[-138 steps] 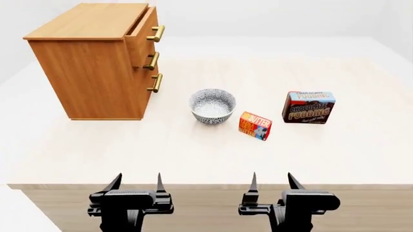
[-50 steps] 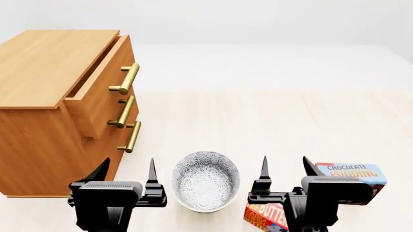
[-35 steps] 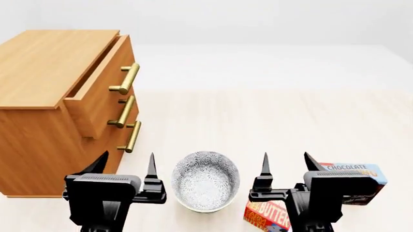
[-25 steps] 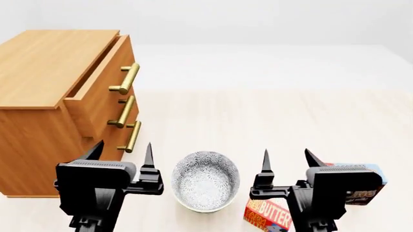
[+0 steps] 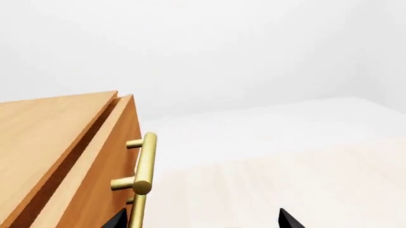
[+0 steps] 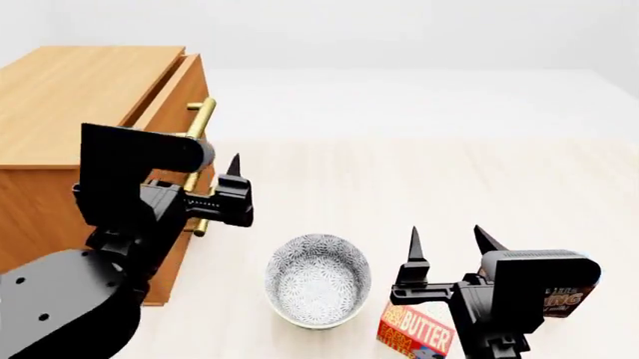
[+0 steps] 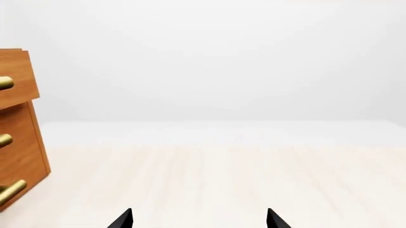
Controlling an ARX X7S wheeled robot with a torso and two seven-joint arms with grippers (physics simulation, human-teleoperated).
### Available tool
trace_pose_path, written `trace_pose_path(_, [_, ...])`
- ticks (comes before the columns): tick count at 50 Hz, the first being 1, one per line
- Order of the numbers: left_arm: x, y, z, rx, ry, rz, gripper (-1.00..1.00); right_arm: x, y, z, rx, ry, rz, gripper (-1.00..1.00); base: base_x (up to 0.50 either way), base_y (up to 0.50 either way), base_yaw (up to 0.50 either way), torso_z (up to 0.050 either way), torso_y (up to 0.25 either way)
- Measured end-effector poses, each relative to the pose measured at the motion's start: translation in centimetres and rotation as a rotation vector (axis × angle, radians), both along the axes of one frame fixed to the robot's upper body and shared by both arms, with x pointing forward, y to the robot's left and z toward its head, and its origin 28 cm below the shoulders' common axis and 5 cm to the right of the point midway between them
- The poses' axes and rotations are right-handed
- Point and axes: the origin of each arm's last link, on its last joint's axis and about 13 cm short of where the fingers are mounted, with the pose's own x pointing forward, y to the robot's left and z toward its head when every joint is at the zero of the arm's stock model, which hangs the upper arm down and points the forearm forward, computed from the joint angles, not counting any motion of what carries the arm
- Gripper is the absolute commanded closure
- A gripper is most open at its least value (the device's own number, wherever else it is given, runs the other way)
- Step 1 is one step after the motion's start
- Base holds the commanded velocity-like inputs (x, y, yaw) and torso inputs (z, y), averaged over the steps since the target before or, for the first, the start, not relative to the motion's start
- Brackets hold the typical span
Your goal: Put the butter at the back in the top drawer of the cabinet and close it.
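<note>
We are working the opening step, by our reading: getting the top drawer out far enough to take the carton, with nothing yet picked up.

Nearest us in the head view, at about five o'clock, the right gripper [image 6: 444, 243] is hanging with its fingers spread wide and nothing between them. Directly beneath it the butter [image 6: 420, 329] is standing on the table [image 6: 450, 179], partly hidden by the gripper body, with the pudding box [image 6: 574, 288] just behind that body at four o'clock. The right wrist view is showing only two dark tips against bare tabletop, so no contact there.

At six o'clock, just beside the butter, the patterned bowl [image 6: 317, 278] is sitting untouched.

Farther out, at nine o'clock, the left gripper [image 6: 205, 168] is raised level with the brass handle [image 6: 197, 123] of the top drawer [image 6: 170, 97]. One finger is pointing up clear of the wood; the other is hidden, but the left wrist view is showing two well-separated tips with the handle [image 5: 144, 164] just ahead — fingers apart, gripping nothing.

The drawer is standing only a crack out of the cabinet [image 6: 80, 86]. The next move, we judge, is easing forward until the fingers straddle the bar, clamping, then pulling straight out — an off-axis pull could jam it.
</note>
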Motion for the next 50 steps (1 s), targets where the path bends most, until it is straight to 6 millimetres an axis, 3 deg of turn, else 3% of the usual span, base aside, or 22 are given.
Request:
trace_pose_path(23, [3.6,0.3,10.4,0.138,0.065,0.053,-1.0,0.0,-0.1,0.1,0.001,0.012,0.017,-1.0,0.0,0.0,0.0,0.0,0.0])
trace_pose_path(50, [7.6,0.9,15.4,0.178,0.391,0.141,-1.0,0.0,0.0,0.0,-0.004,0.02,0.024,-1.0,0.0,0.0,0.0,0.0,0.0])
